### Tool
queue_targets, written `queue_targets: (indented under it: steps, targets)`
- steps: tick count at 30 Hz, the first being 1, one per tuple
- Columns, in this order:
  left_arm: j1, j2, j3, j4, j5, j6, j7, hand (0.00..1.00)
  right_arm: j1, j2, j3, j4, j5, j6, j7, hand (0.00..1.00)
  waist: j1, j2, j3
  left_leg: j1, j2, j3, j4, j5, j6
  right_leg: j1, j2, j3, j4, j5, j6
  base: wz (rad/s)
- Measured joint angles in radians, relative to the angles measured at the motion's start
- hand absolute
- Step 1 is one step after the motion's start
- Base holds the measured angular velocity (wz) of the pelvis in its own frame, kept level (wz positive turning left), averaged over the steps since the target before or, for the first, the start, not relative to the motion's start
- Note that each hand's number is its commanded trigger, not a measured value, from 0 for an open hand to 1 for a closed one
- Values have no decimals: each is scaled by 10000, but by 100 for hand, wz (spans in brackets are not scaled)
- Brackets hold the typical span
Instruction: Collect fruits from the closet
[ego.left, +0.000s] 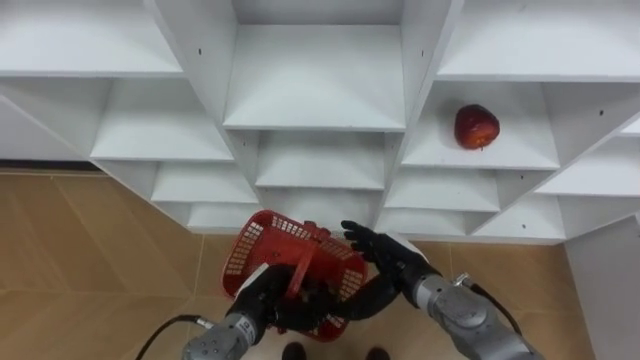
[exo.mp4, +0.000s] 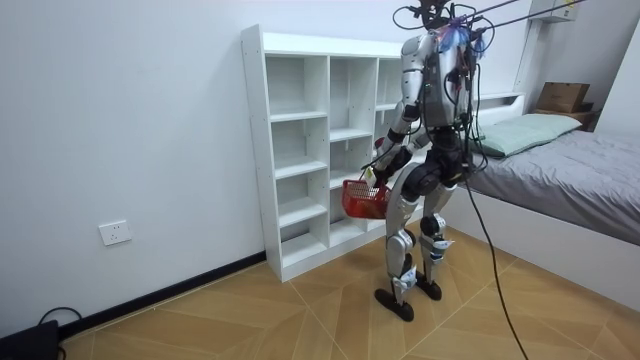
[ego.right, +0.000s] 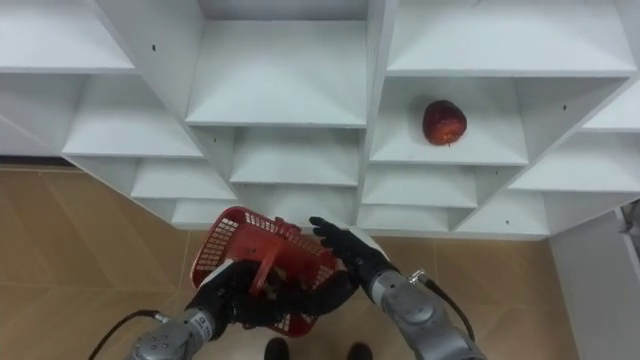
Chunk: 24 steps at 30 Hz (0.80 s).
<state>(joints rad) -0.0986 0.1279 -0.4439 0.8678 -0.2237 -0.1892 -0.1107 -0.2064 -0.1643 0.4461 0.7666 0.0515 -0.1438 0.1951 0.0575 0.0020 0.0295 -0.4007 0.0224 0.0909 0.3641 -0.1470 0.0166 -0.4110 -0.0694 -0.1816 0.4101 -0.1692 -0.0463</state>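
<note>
The robot stands on the wood floor (ego.left: 90, 260) right up against the white closet (ego.left: 320, 90), and the red apple (ego.left: 477, 127) sits alone in the middle of a shelf in the right-hand column, an upright divider between it and the centre column. Down low, the left robot hand (ego.left: 262, 298) is curled round the handle of the red basket (ego.left: 262, 238), held just before the bottom shelves. The right robot hand (ego.left: 388, 255) reaches over the basket's right rim, fingers stretched straight and holding nothing, and a bed (exo.mp4: 580, 170) lies behind the robot.
</note>
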Motion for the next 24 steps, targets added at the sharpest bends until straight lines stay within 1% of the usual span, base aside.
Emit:
queue_targets:
  steps: [5, 7, 11, 17, 20, 23, 24]
  targets:
    - [10, 0, 139, 120, 5, 0, 210, 100, 48, -26, -3, -297, 0, 0, -14, 0, -4, 20, -4, 105, 17, 4, -62, -4, -7, 142, 31, -19, -129, 2, 3, 0]
    - [22, -20, 302, 121, 26, 1, 227, 100, 225, -53, -131, -657, 3, -28, -76, 0, 6, 18, -5, 177, 11, 25, -115, -5, -9, 168, 38, 27, -132, -1, 7, -2]
    - [70, -9, 498, 124, 23, 2, 429, 100, 372, -65, -178, -739, 14, -94, -96, 0, 4, 14, -7, 413, 10, 109, -238, -7, -14, 329, 67, 144, -175, -17, 29, -6]
    - [103, 5, 505, 124, 20, 1, 420, 100, 923, -78, -394, -1076, 229, -94, -126, 0, -26, 0, -17, 1065, 10, 186, -473, -39, -55, 922, 149, 268, -406, -24, 46, -6]
    - [301, -9, 607, 127, 127, 0, 424, 100, 1191, -84, -399, -1330, 225, -95, -230, 0, -37, -6, -24, 1553, 16, 314, -664, -52, -75, 1356, 211, 359, -602, -13, 53, -12]
    - [467, -24, 893, 125, 210, 0, 428, 100, 1385, -72, -478, -1631, 226, -95, -361, 0, -61, -61, -66, 1960, 24, 431, -928, -54, -100, 1648, 238, 418, -731, -6, 50, -12]
    - [539, -12, 940, 126, 209, -1, 442, 100, 1471, -83, -501, -1750, 226, -95, -408, 0, -93, -91, -124, 2061, 22, 456, -983, -55, -100, 1731, 251, 420, -782, -6, 51, -7]
